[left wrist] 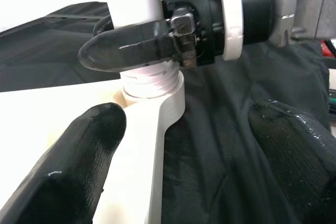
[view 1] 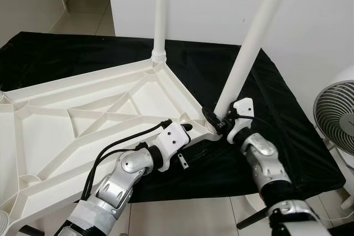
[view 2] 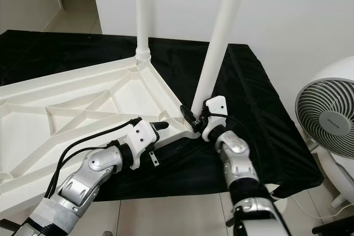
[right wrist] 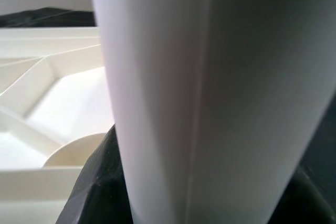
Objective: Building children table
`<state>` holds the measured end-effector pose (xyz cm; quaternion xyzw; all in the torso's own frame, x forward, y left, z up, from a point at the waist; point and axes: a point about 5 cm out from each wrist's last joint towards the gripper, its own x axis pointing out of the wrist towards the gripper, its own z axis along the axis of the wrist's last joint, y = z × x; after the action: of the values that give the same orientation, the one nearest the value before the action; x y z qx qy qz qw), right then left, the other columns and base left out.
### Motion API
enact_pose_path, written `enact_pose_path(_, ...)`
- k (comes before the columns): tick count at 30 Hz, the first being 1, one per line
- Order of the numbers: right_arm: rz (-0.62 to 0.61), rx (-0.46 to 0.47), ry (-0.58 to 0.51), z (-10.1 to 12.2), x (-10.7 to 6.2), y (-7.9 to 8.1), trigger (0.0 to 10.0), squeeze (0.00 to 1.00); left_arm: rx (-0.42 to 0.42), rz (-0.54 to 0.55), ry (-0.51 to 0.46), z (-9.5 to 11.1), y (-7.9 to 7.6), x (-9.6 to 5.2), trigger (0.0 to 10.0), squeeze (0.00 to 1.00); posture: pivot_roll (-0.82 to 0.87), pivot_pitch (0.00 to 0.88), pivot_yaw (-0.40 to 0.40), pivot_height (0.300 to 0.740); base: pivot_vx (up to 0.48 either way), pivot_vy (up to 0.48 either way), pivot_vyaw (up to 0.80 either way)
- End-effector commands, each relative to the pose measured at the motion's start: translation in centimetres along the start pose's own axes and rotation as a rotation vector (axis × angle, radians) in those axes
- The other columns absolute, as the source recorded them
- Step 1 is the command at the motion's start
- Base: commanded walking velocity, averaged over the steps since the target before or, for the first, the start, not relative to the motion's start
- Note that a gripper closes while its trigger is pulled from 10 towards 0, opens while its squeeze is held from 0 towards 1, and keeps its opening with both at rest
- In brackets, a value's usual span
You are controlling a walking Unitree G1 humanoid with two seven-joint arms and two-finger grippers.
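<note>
The upturned white tabletop (view 1: pixel 83 120) lies on the black-draped surface (view 1: pixel 265 109), its edges cut off beside my spread left claw (left wrist: pixel 173 145). My right claw (view 1: pixel 213 121) pinches the tilted leg (view 1: pixel 249 42) at its socket; its fingertips are hidden.

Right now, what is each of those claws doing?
Left gripper: open, holding nothing, at the tabletop corner.
Right gripper: shut on the near leg, low by its socket.
</note>
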<state>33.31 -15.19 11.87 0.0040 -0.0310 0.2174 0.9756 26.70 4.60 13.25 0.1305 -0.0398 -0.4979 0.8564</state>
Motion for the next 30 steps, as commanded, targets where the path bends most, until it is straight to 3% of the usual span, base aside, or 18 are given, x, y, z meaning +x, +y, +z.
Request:
enact_pose_path(1, -0.046, 0.065, 0.085, -2.0, -0.9, 0.2, 0.0, 0.00, 0.006, -0.029, 0.005, 0.0, -0.3, 0.0, 10.0, 0.00, 0.13, 0.034, -0.055, 0.740, 0.000, 0.000, 0.00)
enact_pose_path(4, -0.109, 0.094, 0.070, -2.1, -0.8, 1.2, 0.0, 0.00, 0.008, -0.031, 0.006, 0.1, -0.3, 0.0, 10.0, 0.00, 0.13, 0.032, -0.057, 0.740, 0.000, 0.000, 0.00)
enact_pose_path(8, -0.148, 0.110, 0.070, -2.2, -0.7, 1.3, 0.0, 0.00, 0.008, -0.031, 0.006, 0.1, -0.2, 0.0, 10.0, 0.00, 0.13, 0.032, -0.057, 0.740, 0.000, 0.000, 0.00)
enact_pose_path(10, -0.268, 0.152, 0.074, -2.5, -0.8, 1.5, 0.0, 0.00, 0.009, -0.031, 0.005, 0.1, -0.3, 0.1, 10.0, 0.00, 0.13, 0.026, -0.059, 0.740, 0.000, 0.000, 0.00)
enact_pose_path(12, -0.268, 0.152, 0.074, -2.5, -0.8, 1.5, 0.0, 0.00, 0.009, -0.031, 0.005, 0.1, -0.3, 0.1, 10.0, 0.00, 0.13, 0.026, -0.059, 0.740, 0.000, 0.000, 0.00)
enact_pose_path(13, -0.414, 0.167, 0.058, -2.5, -1.0, 1.9, 0.0, 0.00, 0.010, -0.035, 0.005, 0.1, -0.3, 0.1, 10.0, 0.00, 0.13, 0.016, -0.064, 0.740, 0.000, 0.000, 0.00)
enact_pose_path(17, -0.538, 0.188, 0.058, -2.3, -1.3, 2.8, 0.0, 0.00, 0.009, -0.035, 0.006, 0.0, -0.2, 0.1, 10.0, 0.00, 0.13, 0.009, -0.067, 0.740, 0.000, 0.000, 0.00)
enact_pose_path(25, -0.488, 0.190, 0.051, -1.9, -0.9, 4.0, 0.0, 0.00, 0.010, -0.033, 0.002, 0.1, -0.1, 0.3, 10.0, 0.00, 0.13, 0.002, -0.072, 0.740, 0.000, 0.000, 0.00)
enact_pose_path(26, -0.474, 0.167, 0.046, -1.7, -0.9, 3.9, 3.3, 0.00, 0.011, -0.032, 0.001, 0.1, -0.1, 0.3, 10.0, 0.00, 0.13, 0.000, -0.072, 0.740, 0.000, 0.000, 0.00)
enact_pose_path(27, -0.473, 0.151, 0.044, -1.5, -0.9, 3.8, 10.0, 0.00, 0.011, -0.031, 0.000, 0.1, 0.0, 0.3, 10.0, 0.00, 0.13, 0.000, -0.072, 0.740, 0.000, 0.000, 0.00)
enact_pose_path(29, -0.476, 0.159, 0.041, -1.4, -0.8, 3.6, 10.0, 0.00, 0.011, -0.030, 0.000, 0.1, 0.0, 0.3, 10.0, 0.00, 0.13, 0.000, -0.073, 0.740, 0.000, 0.000, 0.00)
enact_pose_path(30, -0.483, 0.158, 0.040, -1.3, -0.8, 3.3, 10.0, 0.49, 0.010, -0.028, 0.000, 0.1, 0.0, 0.3, 10.0, 0.00, 0.13, 0.000, -0.075, 0.740, 0.000, 0.000, 0.00)
